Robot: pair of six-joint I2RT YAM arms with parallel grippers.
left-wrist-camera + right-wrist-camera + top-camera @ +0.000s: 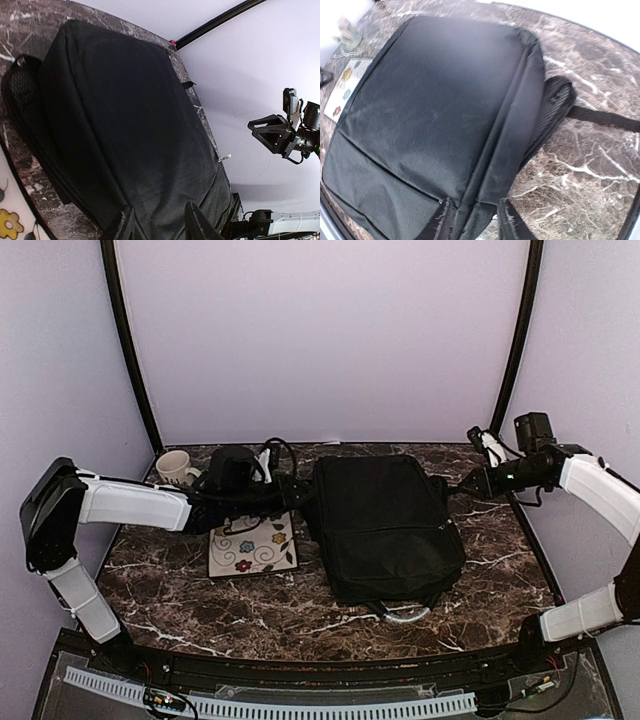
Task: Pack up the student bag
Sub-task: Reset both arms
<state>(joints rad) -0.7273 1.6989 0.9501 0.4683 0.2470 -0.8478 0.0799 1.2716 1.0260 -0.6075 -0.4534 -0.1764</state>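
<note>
Marble table [300, 610] carries the bag [385, 525], lying flat and closed at centre, with left claw [302, 493] and right claw [467, 483] parted at its sides, gripping nothing; recommended: pin one edge, then draw the zipper [439, 201] steadily so fabric does not bunch

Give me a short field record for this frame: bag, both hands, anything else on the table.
bag: black, lying flat mid-table, looks closed, handle toward the arms
left hand: open, at the bag's left side, gripping nothing
right hand: open, right of the bag, apart from it
other items: mug rear left; floral mat left of the bag
</note>
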